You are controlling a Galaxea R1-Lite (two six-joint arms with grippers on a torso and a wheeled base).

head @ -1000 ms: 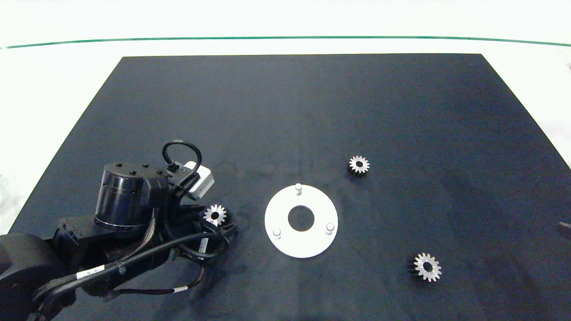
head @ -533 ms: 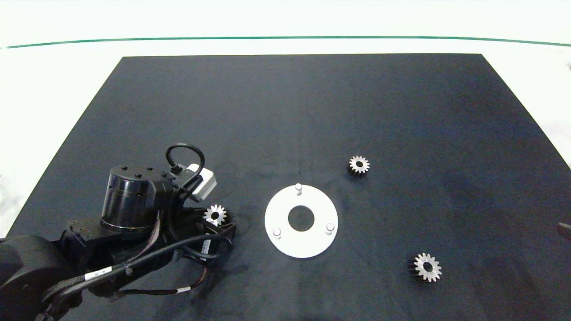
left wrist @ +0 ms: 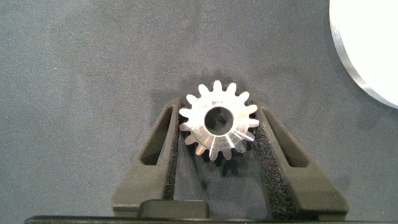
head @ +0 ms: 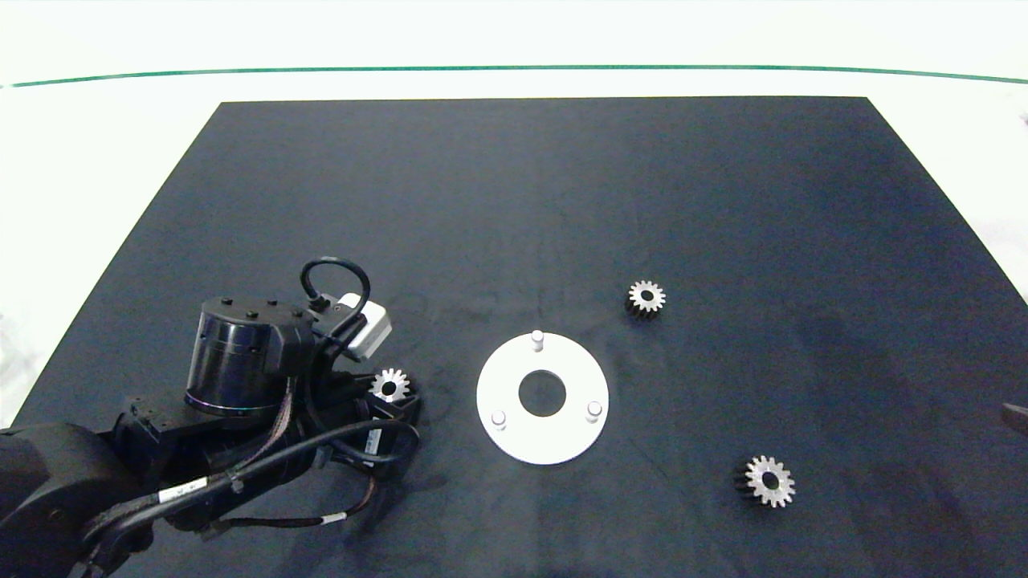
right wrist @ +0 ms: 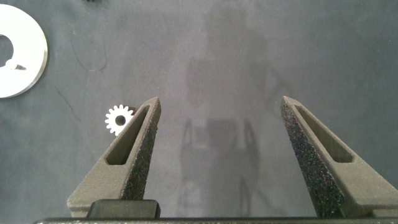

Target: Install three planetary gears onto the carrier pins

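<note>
My left gripper is shut on one silvery planetary gear, just left of the white carrier disc. In the left wrist view both foam pads press the teeth of this gear, which sits slightly tilted. The three carrier pins stand bare. A second gear lies on the mat right of and beyond the disc. A third gear lies at the near right. My right gripper hangs open over bare mat, with the third gear beside one finger.
Everything lies on a dark mat on a white table. The disc's edge shows close to my left gripper. The right arm only just enters at the right edge.
My left arm has edged right, toward the disc, and the gear between its fingers has shifted a few pixels with it. The other gears, the disc and the right arm are unmoved.
</note>
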